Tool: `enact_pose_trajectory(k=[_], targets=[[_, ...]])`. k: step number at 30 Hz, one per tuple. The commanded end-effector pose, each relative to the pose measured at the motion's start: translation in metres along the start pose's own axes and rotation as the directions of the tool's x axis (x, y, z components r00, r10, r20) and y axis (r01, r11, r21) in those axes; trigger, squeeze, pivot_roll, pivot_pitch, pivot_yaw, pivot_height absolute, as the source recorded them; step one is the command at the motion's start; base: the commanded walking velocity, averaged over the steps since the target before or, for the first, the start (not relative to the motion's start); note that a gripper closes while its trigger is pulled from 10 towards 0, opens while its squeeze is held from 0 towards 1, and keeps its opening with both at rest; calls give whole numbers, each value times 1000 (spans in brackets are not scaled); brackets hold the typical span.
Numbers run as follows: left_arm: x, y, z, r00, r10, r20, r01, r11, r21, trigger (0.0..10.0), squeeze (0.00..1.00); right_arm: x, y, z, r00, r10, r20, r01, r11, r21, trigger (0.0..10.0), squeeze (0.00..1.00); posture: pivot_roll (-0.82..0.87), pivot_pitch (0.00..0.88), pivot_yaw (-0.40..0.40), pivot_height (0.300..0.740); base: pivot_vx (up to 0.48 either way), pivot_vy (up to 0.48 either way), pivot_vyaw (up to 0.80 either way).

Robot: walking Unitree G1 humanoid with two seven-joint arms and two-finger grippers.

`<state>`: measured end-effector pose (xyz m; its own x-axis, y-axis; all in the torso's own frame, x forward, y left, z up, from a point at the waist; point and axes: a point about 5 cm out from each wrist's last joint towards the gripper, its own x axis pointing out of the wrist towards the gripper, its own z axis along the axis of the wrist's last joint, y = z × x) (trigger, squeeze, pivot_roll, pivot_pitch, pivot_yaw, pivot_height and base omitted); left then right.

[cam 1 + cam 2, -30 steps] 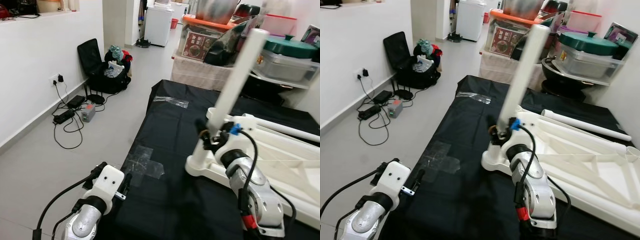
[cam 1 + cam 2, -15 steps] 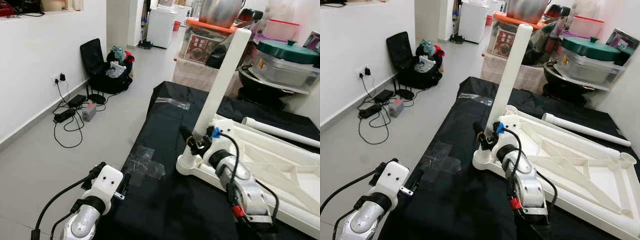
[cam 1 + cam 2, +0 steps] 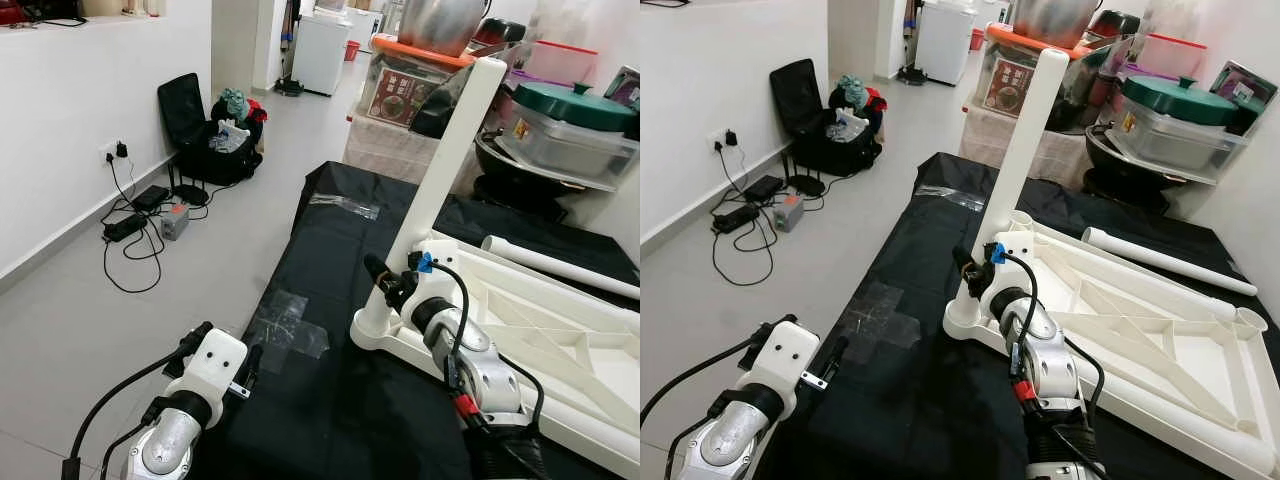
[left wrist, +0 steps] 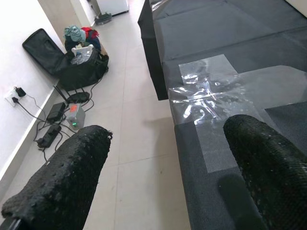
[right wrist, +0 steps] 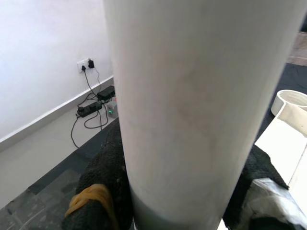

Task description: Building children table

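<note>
Wall and floor: at the far left of the head views a white wall with a socket, and a tangle of black cables (image 3: 135, 225) on the grey tiles below it.
Bag: an open black bag (image 3: 205, 140) stuffed with clothes sits on the floor in the upper left, beside the wall.
My left tool (image 3: 218, 362): low in the lower left of the frame, at the near edge of the black-covered surface (image 3: 330, 250); my two black fingers (image 4: 62, 179) are spread wide apart and grip nothing.
Clear tape: a shiny patch of clear tape (image 4: 211, 91) is stuck on the black cloth just ahead of my left tool, left of centre in the head views.
Table leg: the white table leg (image 3: 1025, 160) rises in the middle of the frame, leaning toward the upper right, its foot in the corner socket of the table top.
My right tool (image 3: 975, 275): centre of the frame, low on the table leg just above the socket; my fingers (image 5: 103, 172) are closed on the leg from both sides, pressed against it.
Table top: the white children's table top (image 3: 1150, 340) lies upside down on the surface, filling the right half, ribs facing up.
Loose leg: another white leg (image 3: 1165, 262) lies flat on the cloth along the far side of the table top, right of centre.
Shelf: pots and plastic boxes, one with a green lid (image 3: 580, 100), are stacked in the upper right.
</note>
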<state>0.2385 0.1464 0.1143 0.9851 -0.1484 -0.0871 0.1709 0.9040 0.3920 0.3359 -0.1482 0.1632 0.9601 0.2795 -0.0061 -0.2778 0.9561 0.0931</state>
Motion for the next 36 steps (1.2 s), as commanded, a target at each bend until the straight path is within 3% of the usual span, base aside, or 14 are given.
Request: enact_pose_trajectory(k=[1,3,8,10,11,13,15,16,17,23,27,30,35,36], targets=[[-1,-5,2,1000,-13,-3,13,1000,-2,10000,0,-3,-3,1,999,-28,27,28,1000,2,0,0,136,0,-209,740,0,0,0],[-1,-5,2,1000,-16,-3,16,1000,-3,10000,0,-8,-7,1,993,-111,43,111,994,-11,0,0,133,0,-206,740,0,0,0],[-1,-5,2,1000,-16,-3,16,1000,-3,10000,0,-8,-8,1,991,-129,42,130,991,-13,0,0,133,0,-206,740,0,0,0],[-1,-5,2,1000,-17,-4,17,1000,-3,10000,0,-9,-12,0,981,-193,24,193,981,-21,0,0,133,0,-206,740,0,0,0],[-1,-5,2,1000,-17,-4,17,1000,-3,10000,0,-19,-33,-3,883,-468,-36,467,884,-21,0,0,129,0,-203,740,0,0,0],[-1,-5,2,1000,-17,-4,17,1000,-3,10000,0,-19,-33,-3,883,-468,-36,467,884,-21,0,0,129,0,-203,740,0,0,0],[-1,-4,1,1000,-17,-7,17,1000,-2,10000,0,-48,-55,-6,622,-775,-114,776,629,-46,0,0,125,0,-198,740,0,0,0],[-1,-4,1,1000,-17,-7,17,1000,-2,10000,0,-48,-55,-6,622,-775,-114,776,629,-46,0,0,125,0,-198,740,0,0,0],[-1,-4,1,1000,-17,-8,17,1000,-2,10000,0,-61,-57,-6,535,-834,-132,837,545,-49,0,0,125,0,-198,740,0,0,0],[-1,-3,0,1000,-24,-11,24,1000,-3,10000,0,-85,-46,1,481,-869,-117,870,489,-57,0,0,104,0,-185,740,0,0,0],[-1,-3,0,1000,-24,-11,24,1000,-3,10000,0,-87,-45,1,475,-872,-118,873,484,-60,0,0,104,0,-185,740,0,0,0],[-1,-3,-1,1000,-24,-13,24,1000,-2,10000,0,-91,-47,2,434,-891,-129,894,445,-63,0,0,105,0,-182,740,0,0,0],[-1,-3,-1,1000,-23,-14,23,1000,-1,10000,0,-92,-45,5,400,-904,-153,909,413,-65,0,0,107,0,-181,740,0,0,0],[-1,-3,-2,1000,-23,-14,23,1000,0,10000,0,-91,-43,4,396,-901,-178,908,413,-69,2588,0,107,0,-179,740,0,0,0]])
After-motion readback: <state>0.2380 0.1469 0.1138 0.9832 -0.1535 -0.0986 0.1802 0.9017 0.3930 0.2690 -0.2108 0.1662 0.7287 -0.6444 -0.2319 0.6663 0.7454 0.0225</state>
